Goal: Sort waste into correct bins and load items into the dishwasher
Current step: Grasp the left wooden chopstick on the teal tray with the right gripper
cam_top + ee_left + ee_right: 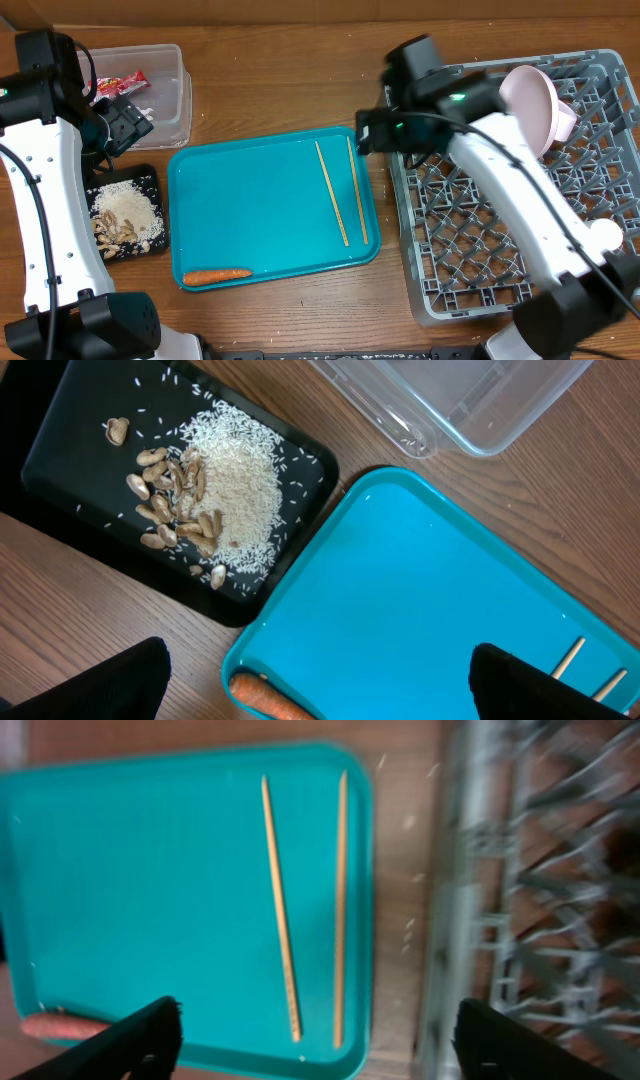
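Observation:
A carrot [216, 275] lies at the front left of the teal tray [260, 200], and two chopsticks [333, 193] lie at its right. The black tray [150, 180] holds rice [128, 208] and nut scraps [112, 232]. The clear tub [170, 90] holds a red wrapper [120, 83]. The grey dish rack [500, 240] holds a pink plate [535, 100]. My left gripper [125, 120] is open and empty between tub and black tray; its view shows the rice [240, 480], the scraps [165, 510] and the carrot [265, 700]. My right gripper [370, 130] is open above the chopsticks [280, 910].
A white round object [605, 235] sits at the rack's right side. The rack's wall [470, 900] runs close beside the teal tray's right edge [365, 870]. The clear tub's corner [470, 420] shows above the teal tray [430, 590] in the left wrist view.

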Motion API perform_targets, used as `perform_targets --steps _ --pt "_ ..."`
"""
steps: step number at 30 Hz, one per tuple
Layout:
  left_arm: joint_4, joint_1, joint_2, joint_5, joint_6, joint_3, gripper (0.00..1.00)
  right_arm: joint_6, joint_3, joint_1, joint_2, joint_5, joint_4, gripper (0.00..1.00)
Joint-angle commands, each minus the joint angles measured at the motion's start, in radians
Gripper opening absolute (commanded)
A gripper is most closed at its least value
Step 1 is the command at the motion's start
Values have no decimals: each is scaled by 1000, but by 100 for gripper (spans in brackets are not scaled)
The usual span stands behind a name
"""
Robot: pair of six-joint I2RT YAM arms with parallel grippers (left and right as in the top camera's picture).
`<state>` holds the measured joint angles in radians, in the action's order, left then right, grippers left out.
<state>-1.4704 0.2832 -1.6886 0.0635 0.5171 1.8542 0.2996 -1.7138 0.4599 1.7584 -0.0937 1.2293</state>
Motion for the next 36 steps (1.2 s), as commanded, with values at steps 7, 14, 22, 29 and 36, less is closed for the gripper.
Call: perform_targets --steps 7,14,22,29,36 --pt "0 2 15 -5 -16 14 97 -13 74 142 189 -39 -65 80" --pt "0 2 15 -5 -16 14 97 -11 74 208 311 -39 -103 74" --pt "-3 2 15 -5 -16 14 97 13 74 225 408 -7 -128 63" --pt "-8 2 15 -5 -16 14 97 45 77 225 462 45 -128 59" --pt "-10 2 15 -5 -16 14 97 45 76 225 478 29 -117 16"
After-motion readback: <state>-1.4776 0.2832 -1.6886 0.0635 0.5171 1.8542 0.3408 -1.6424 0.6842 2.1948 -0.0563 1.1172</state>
